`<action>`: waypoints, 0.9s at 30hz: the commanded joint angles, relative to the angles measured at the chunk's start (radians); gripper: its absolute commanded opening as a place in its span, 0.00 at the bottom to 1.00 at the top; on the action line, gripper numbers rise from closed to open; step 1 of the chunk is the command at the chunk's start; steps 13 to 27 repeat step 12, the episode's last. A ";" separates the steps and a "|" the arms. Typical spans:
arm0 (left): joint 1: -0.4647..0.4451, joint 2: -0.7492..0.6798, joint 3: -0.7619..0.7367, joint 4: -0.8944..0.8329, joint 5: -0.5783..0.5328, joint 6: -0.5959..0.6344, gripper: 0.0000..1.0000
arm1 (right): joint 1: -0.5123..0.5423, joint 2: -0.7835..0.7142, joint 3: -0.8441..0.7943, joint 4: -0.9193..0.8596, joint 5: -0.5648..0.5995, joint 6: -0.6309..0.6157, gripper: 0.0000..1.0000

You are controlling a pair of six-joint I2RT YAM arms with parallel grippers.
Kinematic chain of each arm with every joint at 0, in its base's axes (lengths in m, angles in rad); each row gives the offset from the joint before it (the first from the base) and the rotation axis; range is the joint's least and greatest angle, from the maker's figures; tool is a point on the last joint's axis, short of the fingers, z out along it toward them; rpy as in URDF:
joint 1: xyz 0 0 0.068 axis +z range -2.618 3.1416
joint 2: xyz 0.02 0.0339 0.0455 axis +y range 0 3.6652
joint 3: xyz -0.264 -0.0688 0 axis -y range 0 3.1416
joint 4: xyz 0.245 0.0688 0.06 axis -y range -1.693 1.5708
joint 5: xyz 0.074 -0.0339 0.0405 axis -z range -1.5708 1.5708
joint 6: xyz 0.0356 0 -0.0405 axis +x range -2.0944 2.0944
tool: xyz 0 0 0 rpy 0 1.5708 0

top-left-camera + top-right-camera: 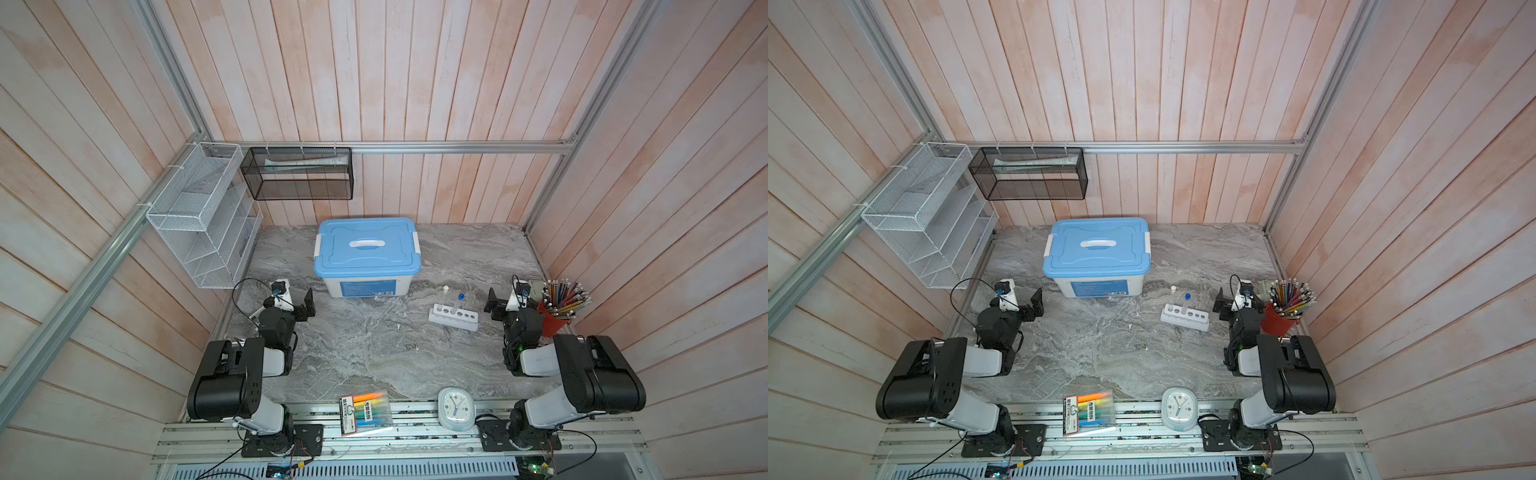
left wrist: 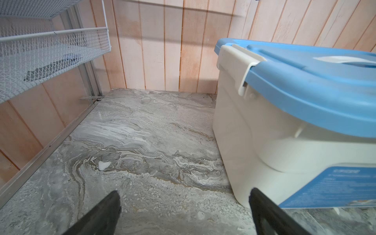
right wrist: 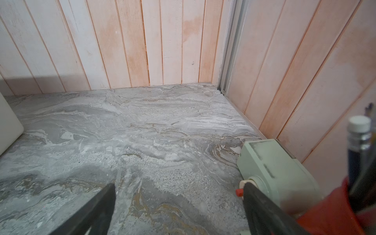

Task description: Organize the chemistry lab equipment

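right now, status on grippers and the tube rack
Left gripper, right gripper open, empty. White-cap tube, blue-cap tube standing in white rack. Blue-lid box shut; nothing blocking rack.

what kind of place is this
Probably a mock lab bench in a robot test cell: plank walls on an aluminium frame, two robot arms bolted at the front, a white rack holding two capped tubes.

the left gripper (image 2: 183, 211) is holding its dark fingers (image 2: 101, 215) wide apart over the grey marbled tabletop (image 2: 142, 132), gripping nothing. one finger is sitting close to the labelled corner of the white storage box (image 2: 254, 132), which is wearing a blue lid (image 2: 315, 85). a white mesh rack (image 2: 50, 55) is hanging well apart from the box.
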 commanded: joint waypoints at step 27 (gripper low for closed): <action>-0.007 0.006 0.020 -0.008 -0.011 0.013 1.00 | -0.013 0.010 0.026 -0.014 -0.026 0.005 0.98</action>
